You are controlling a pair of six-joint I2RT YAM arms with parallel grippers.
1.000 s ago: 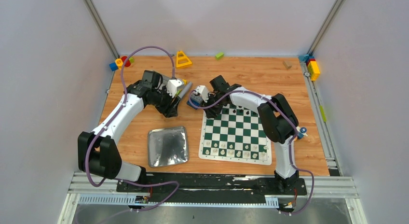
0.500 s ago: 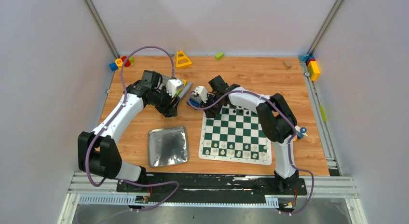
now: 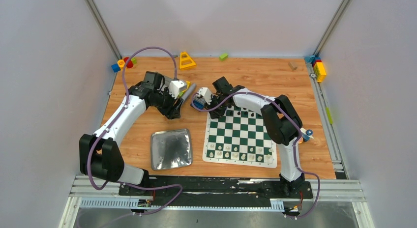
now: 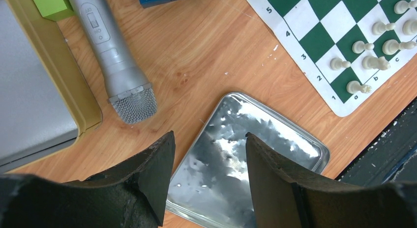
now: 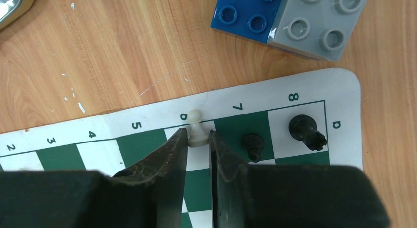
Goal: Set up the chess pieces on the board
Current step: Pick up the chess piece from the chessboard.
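Note:
The green and white board lies right of centre. Cream-white chess pieces stand along its near rows and black ones along its far row. My right gripper is at the board's far left corner, shut on a white pawn over the square by the numeral 6. A black pawn and a black rook stand just right of it. My left gripper is open and empty, held above the silver tray and left of the board.
A grey microphone and a yellow-rimmed object lie by the left gripper. A blue and grey block sits just beyond the board's corner. Coloured blocks lie along the far edge and at the far right.
My right gripper has shifted slightly to the left at the board's far corner. The left arm has not moved.

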